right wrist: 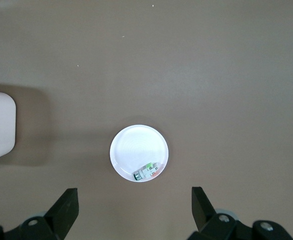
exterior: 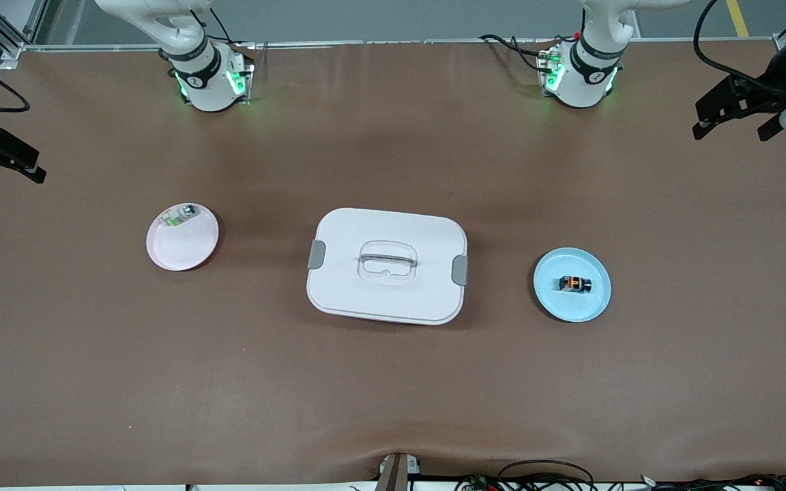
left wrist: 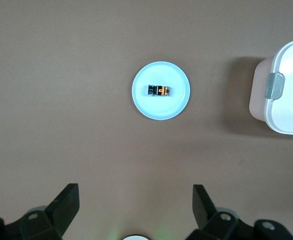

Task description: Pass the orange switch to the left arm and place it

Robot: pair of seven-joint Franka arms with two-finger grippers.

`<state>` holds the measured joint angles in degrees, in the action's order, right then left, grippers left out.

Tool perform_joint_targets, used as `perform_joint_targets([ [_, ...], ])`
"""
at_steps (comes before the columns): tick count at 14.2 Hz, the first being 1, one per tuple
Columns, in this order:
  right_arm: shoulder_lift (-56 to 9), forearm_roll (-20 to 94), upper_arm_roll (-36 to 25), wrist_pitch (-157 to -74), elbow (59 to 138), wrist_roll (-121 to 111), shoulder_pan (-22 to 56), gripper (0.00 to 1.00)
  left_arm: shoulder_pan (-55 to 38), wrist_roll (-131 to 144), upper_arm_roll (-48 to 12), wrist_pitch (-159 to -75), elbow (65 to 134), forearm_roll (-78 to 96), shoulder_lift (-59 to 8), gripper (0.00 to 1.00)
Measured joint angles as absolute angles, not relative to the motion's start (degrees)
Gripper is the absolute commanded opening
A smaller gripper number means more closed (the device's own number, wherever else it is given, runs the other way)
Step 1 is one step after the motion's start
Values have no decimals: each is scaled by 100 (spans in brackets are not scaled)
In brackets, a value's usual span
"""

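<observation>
One orange switch [left wrist: 160,90] on blue plate [left wrist: 141,100] — below open left gripper [left wrist: 136,206], seemingly well apart.

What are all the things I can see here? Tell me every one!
box: one, white with grey clips, lid on, middle of the table.
blue plate: one, light blue, toward the left arm's end, beside the box.
orange switch: one, black with an orange band, lying on the blue plate.
pink plate: one, pale pink, toward the right arm's end, beside the box.
green part: one, green and clear, on the pink plate near its rim.
table: one, brown.
left gripper: one, black, open, high over the table near the blue plate.
right gripper: one, black, open, high over the table near the pink plate.
</observation>
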<state>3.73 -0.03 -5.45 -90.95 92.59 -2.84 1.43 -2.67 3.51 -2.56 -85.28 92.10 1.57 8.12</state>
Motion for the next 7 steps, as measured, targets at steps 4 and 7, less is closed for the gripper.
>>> perform_joint_targets([
  [4,367,-3,-542,-9095,9257,-284,150,100,-264,357,-239,-8473,9202,116,810,100],
  [7,347,-3,-538,-9092,9253,-284,159,100,-281,487,-248,-8234,9066,-112,811,100],
])
